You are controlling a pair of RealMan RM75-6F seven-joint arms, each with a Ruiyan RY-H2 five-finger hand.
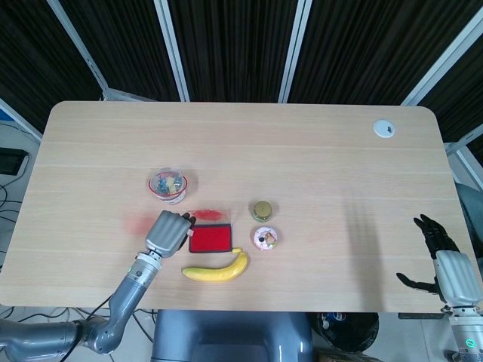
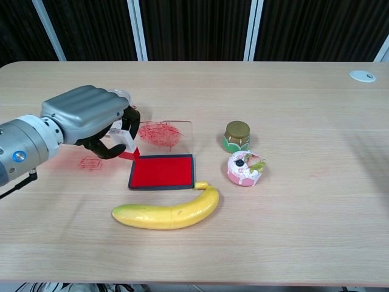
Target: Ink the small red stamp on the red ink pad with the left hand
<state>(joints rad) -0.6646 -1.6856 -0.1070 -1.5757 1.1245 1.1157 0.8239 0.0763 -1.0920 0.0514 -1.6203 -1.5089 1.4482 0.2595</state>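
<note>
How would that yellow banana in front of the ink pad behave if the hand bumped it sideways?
The banana lies on its curved side, so it would probably pivot or rock rather than roll far. Its skin looks smooth and glossy, so it may slide easily. It nearly touches the ink pad and could nudge it.

Table (image 2: 292,231) matt wood; banana (image 2: 167,213) glossy-smooth.

The left hand (image 2: 91,118) holds the small red stamp (image 2: 126,141) in curled fingers (image 2: 106,149), just left of the red ink pad (image 2: 162,171); a banana (image 2: 167,212) lies before the pad.
</note>
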